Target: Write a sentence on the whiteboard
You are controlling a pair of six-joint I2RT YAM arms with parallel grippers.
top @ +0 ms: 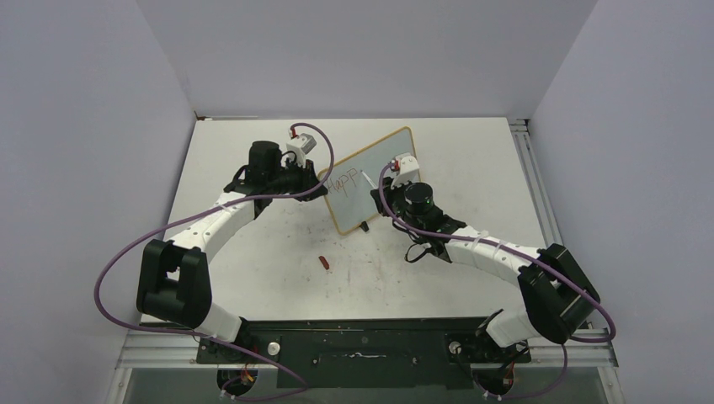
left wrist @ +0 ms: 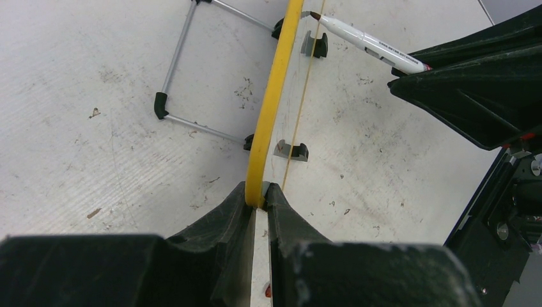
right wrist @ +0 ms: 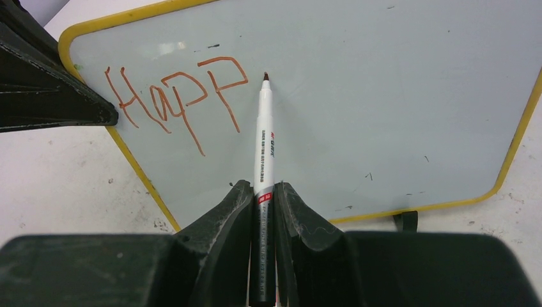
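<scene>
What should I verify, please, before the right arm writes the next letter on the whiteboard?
1. Left gripper clamped on the yellow frame of the whiteboard: ok.
2. Right gripper shut on the marker, pointing at the board: ok.
3. Marker tip placed just right of the last "p": ok.
4. Tip touching the board surface: cannot tell.
5. Bare board right of the tip for more letters: ok.
6. The sentence finished: not ok, only "Happ" is written.
</scene>
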